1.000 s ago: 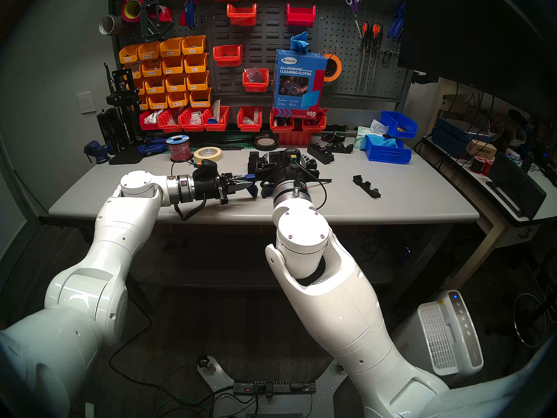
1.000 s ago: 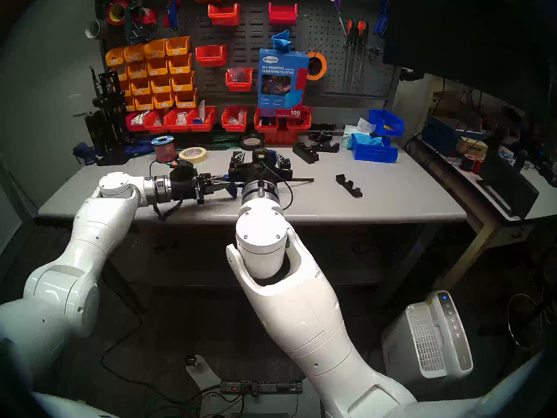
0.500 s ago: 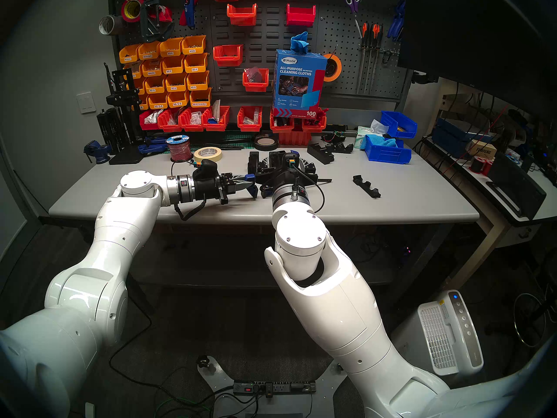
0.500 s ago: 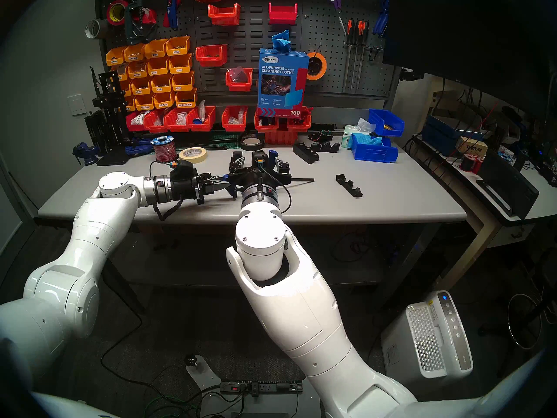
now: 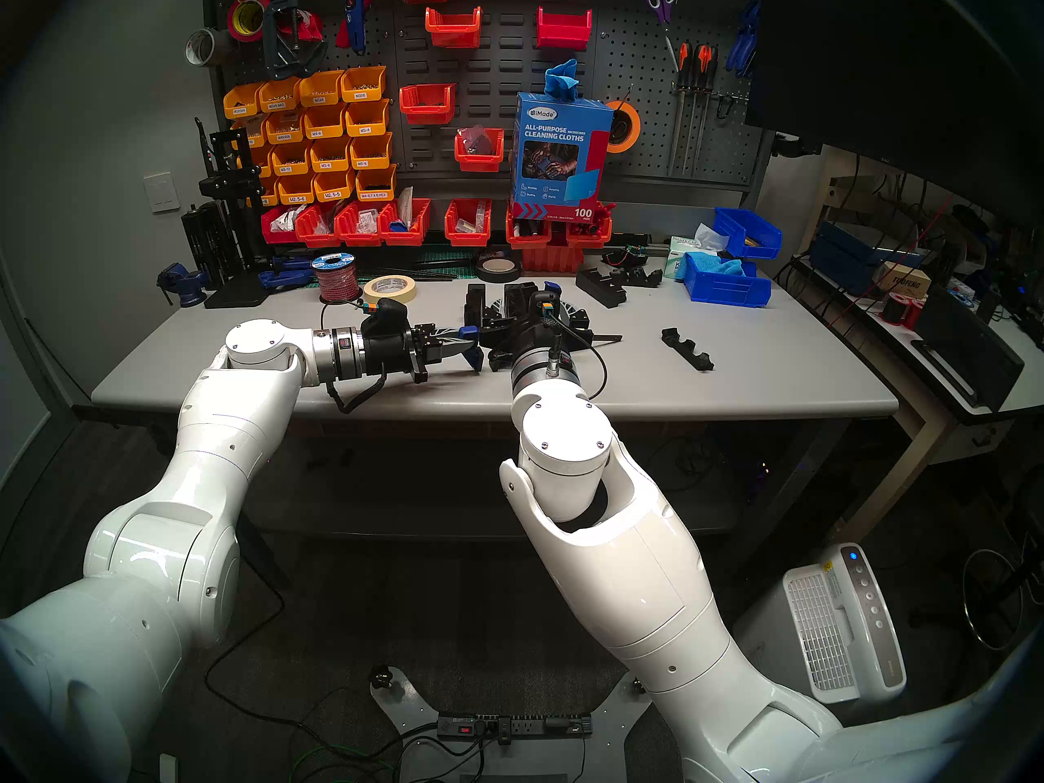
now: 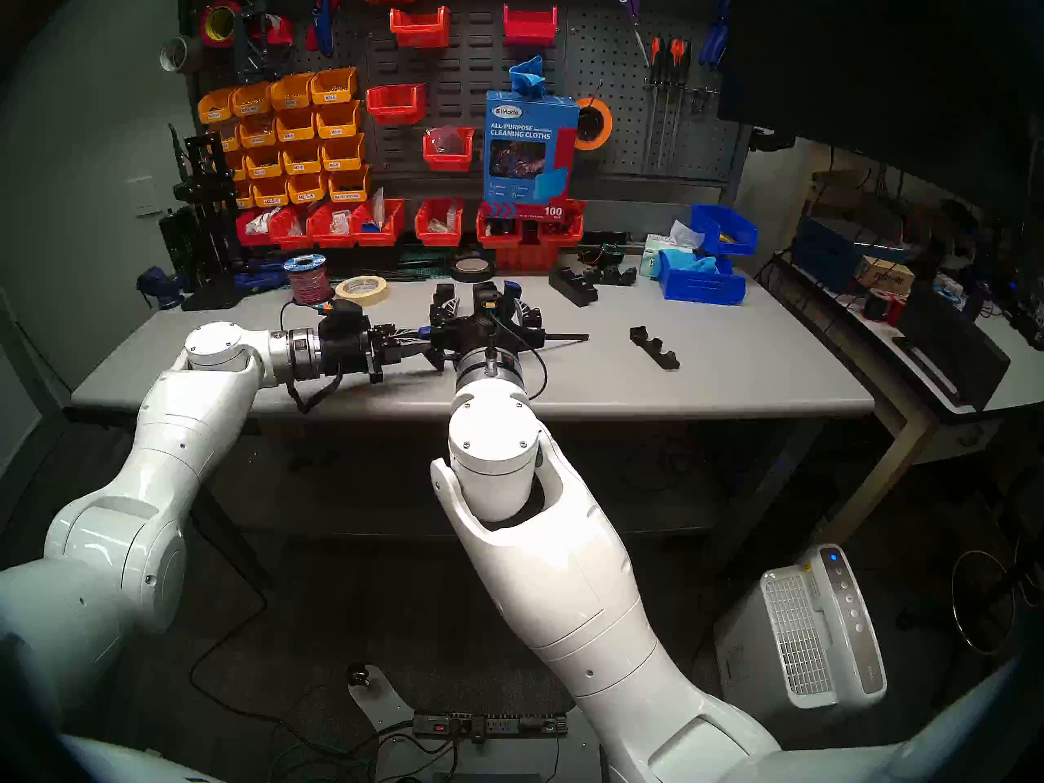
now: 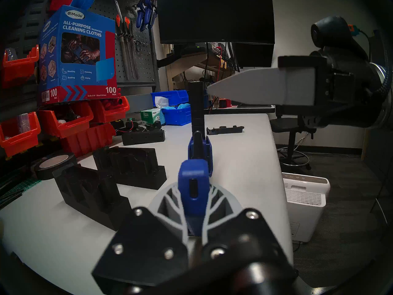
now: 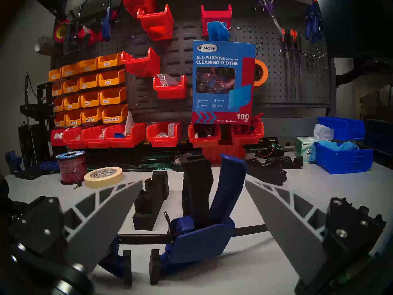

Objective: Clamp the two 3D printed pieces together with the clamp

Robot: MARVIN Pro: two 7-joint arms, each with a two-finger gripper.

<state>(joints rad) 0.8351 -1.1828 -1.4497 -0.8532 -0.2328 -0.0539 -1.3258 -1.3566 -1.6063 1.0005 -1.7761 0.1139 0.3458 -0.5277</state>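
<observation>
Gripping clamp point(image 7: 192, 188) end, left gripper point(image 7: 194, 205) jaws closed; right gripper point(image 8: 193, 205) jaws wide, straddling handle.

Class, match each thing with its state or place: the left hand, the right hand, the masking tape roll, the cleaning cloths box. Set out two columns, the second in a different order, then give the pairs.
Column one
1. left hand
2. right hand
3. masking tape roll
4. cleaning cloths box

Column two
A. upright atop red bins
B. open, fingers spread to either side of the handle of the clamp
C. flat on the table beside the wire spool
D. shut on the clamp's blue end

Pairs: 1-D, 2-B, 3-C, 4-A
</observation>
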